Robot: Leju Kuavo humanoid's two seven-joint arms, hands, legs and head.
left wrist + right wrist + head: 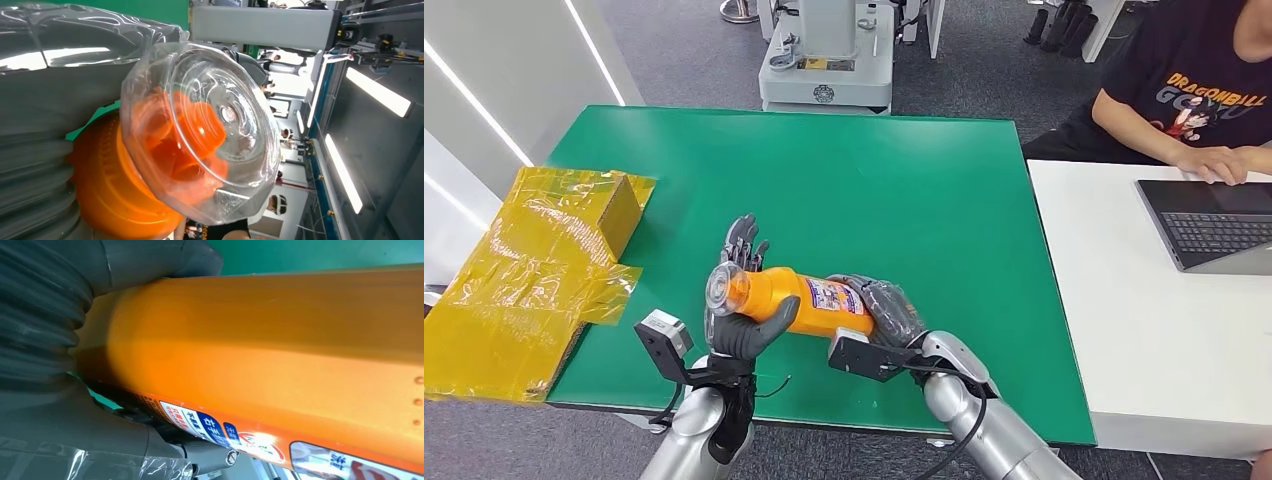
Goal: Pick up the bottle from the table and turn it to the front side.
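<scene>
An orange bottle [796, 300] is lying on its side just above the near part of a green table [874, 190], between the robot's two hands. One bottle is showing: a long orange body carrying a printed label in blue, white and red, and a clear domed cap [723, 284] over an orange neck at the end pointing toward the robot's left. The left wrist view is looking straight into that clear cap [200, 130], with the orange neck glowing through it and the bottle's orange shoulder [112, 185] behind. The right wrist view is showing the smooth orange side [270, 340] and the edge of the label [215, 427] with small printed characters. The left hand [744, 300] is open around the neck end, its thick grey thumb wrapping across the front of the bottle below the cap while its darker fingers are rising spread behind it. The right hand [886, 312] is wrapping around the base end, its fingers curling over the top of the bottle. Both silver forearms are coming up from the near edge, angled inward toward each other. One sheet of crumpled yellow wrapping [534, 270] is lying over a box at the table's left edge. One person [1194, 100] in a black printed shirt is sitting at a white desk [1124, 320] on the right, a hand resting by one open laptop [1214, 222].
</scene>
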